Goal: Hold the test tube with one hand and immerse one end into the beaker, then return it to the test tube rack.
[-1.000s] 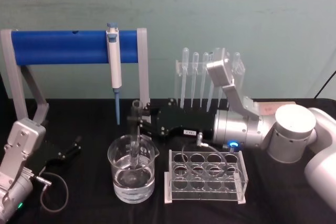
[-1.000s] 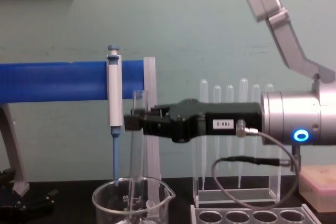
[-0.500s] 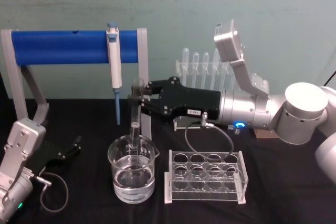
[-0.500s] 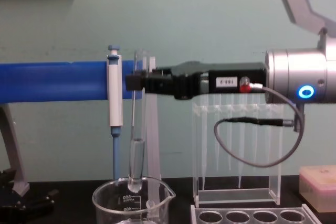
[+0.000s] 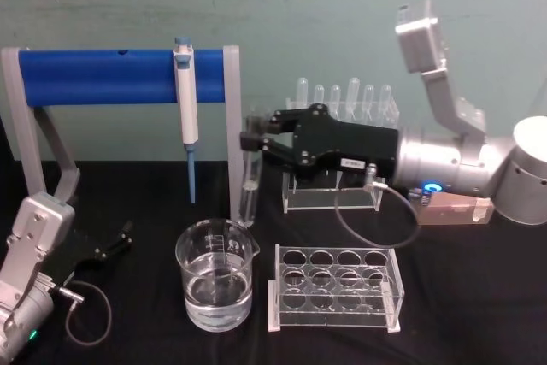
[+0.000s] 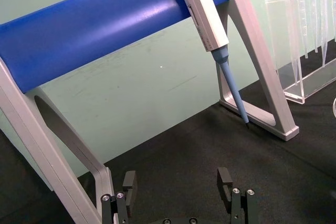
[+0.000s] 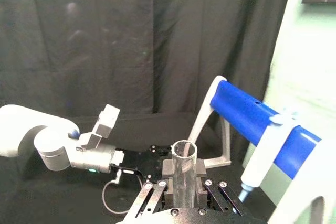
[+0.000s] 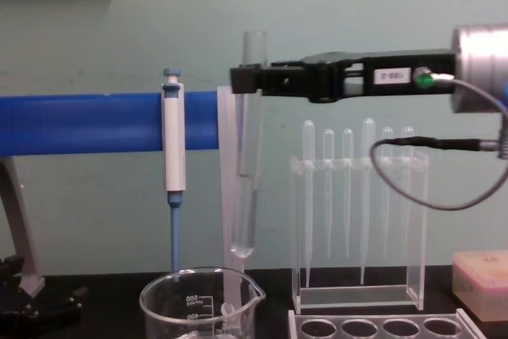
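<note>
Lots of stuff sits nr the test tube (image 5: 249, 187). The grey post (image 5: 232, 126) of the blue bar stand (image 5: 111, 76) is right beside it, on its left in the head view. A blue & white pipettor (image 5: 185, 96) hangs from the bar a bit more to the left, tip down. The beaker (image 5: 192, 264), w/ water in it, stands on the black table (image 5: 479, 297), lower & closer to the robot than the tube. The test tube rack (image 5: 338, 292) is just right of the beaker. Thin pipettes (image 8: 347, 188) stand in a clear holder behind the rack, w/ a pink box (image 8: 480, 271) off to the right.

The tube goes up & down: open end up, round end down. In the chest view it leans a tiny bit, top more to the right. It hangs in the air, round end a little over the beaker's rim, not touching it. It is long, clear glass, & the low part seems to hold some clear water.

The right gripper (image 8: 243, 78) comes in flat from the right, fingers squeezed on the tube nr its top. The left gripper (image 6: 177, 179) sits low on the table's left side, fingers wide apart, nothing in them.
</note>
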Robot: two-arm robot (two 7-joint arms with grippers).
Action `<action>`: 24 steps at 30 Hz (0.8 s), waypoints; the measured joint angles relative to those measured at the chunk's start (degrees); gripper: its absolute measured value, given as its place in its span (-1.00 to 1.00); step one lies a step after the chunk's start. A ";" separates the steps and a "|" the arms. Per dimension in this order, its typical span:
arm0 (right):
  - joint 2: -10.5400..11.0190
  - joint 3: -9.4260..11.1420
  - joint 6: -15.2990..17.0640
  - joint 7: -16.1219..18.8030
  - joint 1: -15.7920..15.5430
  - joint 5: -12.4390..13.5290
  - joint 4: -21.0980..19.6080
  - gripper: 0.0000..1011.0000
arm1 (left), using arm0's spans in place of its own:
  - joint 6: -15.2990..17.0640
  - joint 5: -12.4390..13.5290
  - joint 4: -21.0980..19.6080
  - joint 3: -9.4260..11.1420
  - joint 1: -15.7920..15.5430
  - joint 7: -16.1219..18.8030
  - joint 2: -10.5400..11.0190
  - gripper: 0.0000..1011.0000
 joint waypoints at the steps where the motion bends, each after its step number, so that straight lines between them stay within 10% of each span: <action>1: 0.56 0.17 0.00 -0.12 -0.24 0.18 -0.51 -0.54 | 0.00 0.00 0.00 0.00 0.00 0.00 0.00 0.98; 24: 13.73 6.73 -3.58 -2.95 -13.00 3.76 -10.35 -0.54 | 0.00 0.00 0.00 0.00 0.00 0.00 0.00 0.98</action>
